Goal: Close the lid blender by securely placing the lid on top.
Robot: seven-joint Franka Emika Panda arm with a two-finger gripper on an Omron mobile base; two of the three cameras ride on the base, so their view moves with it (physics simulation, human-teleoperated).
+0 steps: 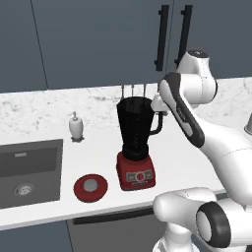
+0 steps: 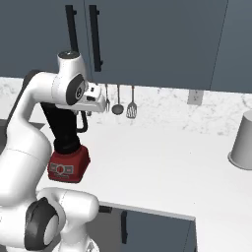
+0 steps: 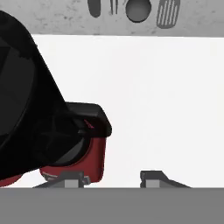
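The blender [image 1: 135, 129] stands on the white counter, a dark tapered jar with a black handle on a red base [image 1: 136, 175]; its mouth is uncovered. The lid [image 1: 90, 187], a red disc with a grey knob, lies flat on the counter left of the base, near the front edge. My gripper [image 3: 113, 179] is open with nothing between its fingertips [image 3: 72, 179]. It hovers over the counter just right of the jar, at about rim height, far from the lid. In the right base view my arm covers much of the jar, while the red base [image 2: 69, 166] shows.
A sink [image 1: 29, 172] is set into the counter at the left, with a white soap dispenser [image 1: 76, 126] behind it. Utensils [image 2: 118, 101] hang on the back wall. A pale canister [image 2: 242, 140] stands far right. Upper cabinets hang above.
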